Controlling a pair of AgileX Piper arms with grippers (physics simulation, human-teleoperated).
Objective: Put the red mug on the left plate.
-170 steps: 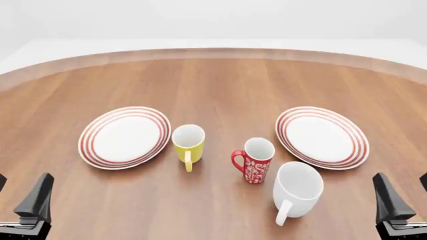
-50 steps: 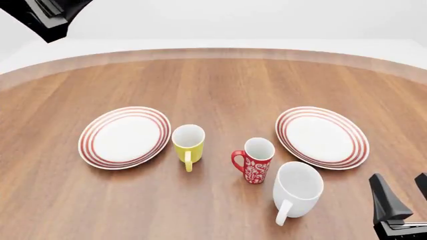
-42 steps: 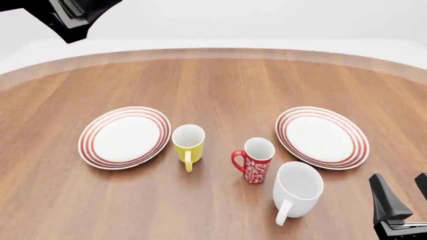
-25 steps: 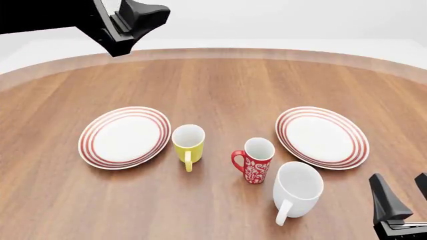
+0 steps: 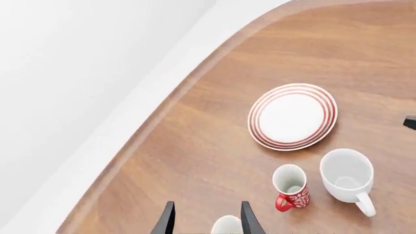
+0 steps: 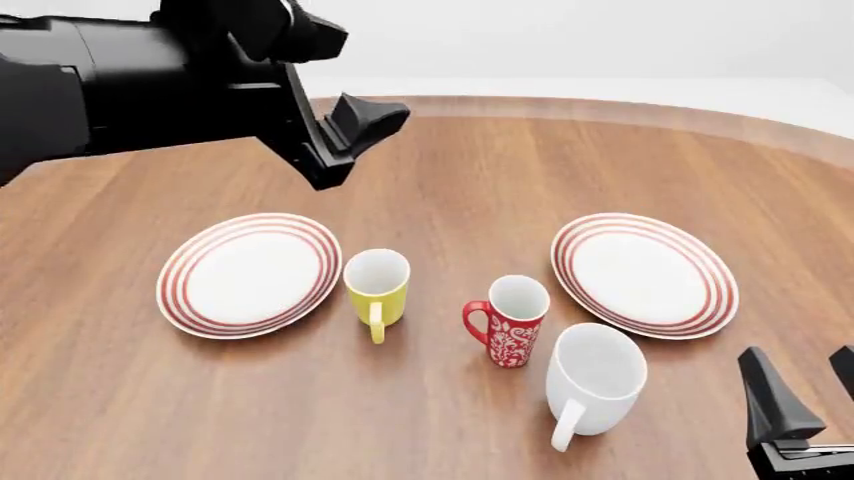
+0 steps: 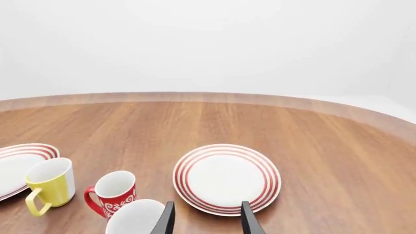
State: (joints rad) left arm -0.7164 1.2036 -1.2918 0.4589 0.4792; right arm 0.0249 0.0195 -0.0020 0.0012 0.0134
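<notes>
Spread and empty, the left gripper (image 6: 350,140) hangs high toward the tabletop's far edge, probably approaching the tall floral red mug (image 6: 511,321), which stands mid-table, apart from the red-ringed left plate (image 6: 248,273); the right gripper (image 6: 801,395) waits open.

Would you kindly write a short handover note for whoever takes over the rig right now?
Left gripper: open, empty, raised above the table's far left part.
Right gripper: open, empty, low at the near right edge.
Red mug: upright on the table at centre, between the yellow mug and the white mug, handle toward the yellow one.
Left plate: bare, just left of the yellow mug.
Done: nothing grasped yet.
Left: grasp the red mug, lift it past the yellow mug, set it on the left plate.
</notes>
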